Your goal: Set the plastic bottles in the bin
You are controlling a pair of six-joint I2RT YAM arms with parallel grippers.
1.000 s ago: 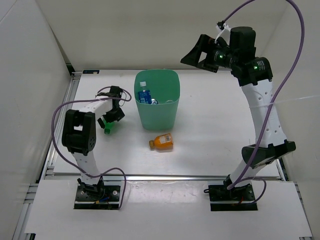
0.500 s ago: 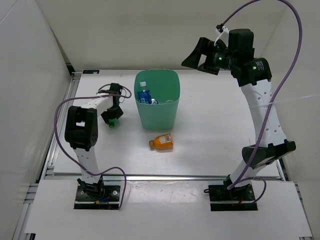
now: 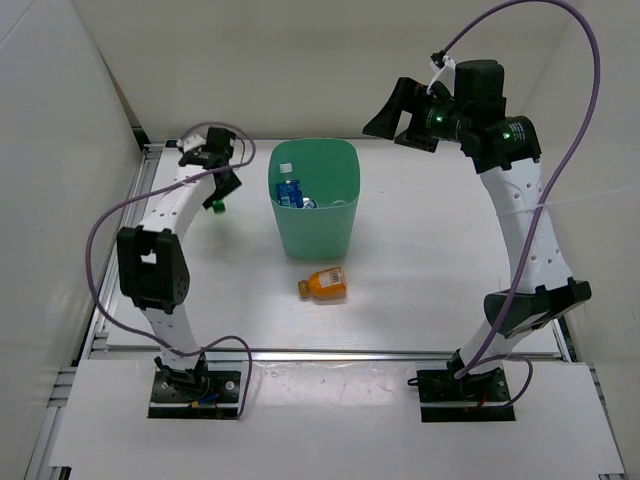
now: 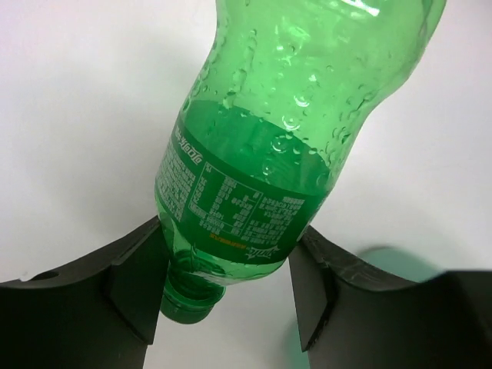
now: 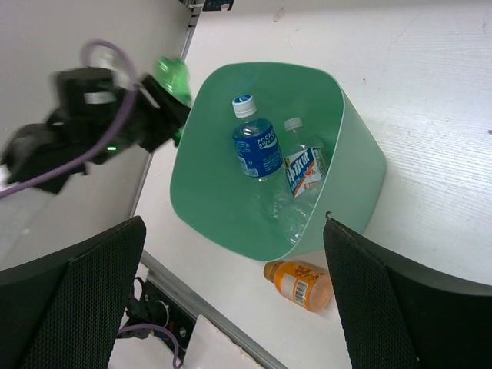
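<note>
My left gripper [image 4: 231, 288] is shut on the green bottle [image 4: 261, 154], pinching its labelled lower body. The bottle hangs cap-down above the table. In the top view this gripper [image 3: 216, 188] holds the green bottle [image 3: 214, 205] in the air, left of the mint-green bin [image 3: 345, 215]. The bin [image 5: 223, 207] holds a blue-labelled bottle [image 5: 257, 146] and a white/red-labelled bottle [image 5: 304, 165]. The squat orange bottle [image 3: 324, 284] lies on its side in front of the bin. My right gripper [image 3: 400, 112] hovers open, high above the bin's far right, holding nothing.
White walls close in the table on the left and at the back. A metal rail [image 3: 120, 270] runs along the table's left edge. The left arm's purple cable [image 3: 105, 230] loops out beside it.
My left gripper has shut on the green bottle and lifted it off the table, moving away toward the far left. The right arm has barely shifted.
</note>
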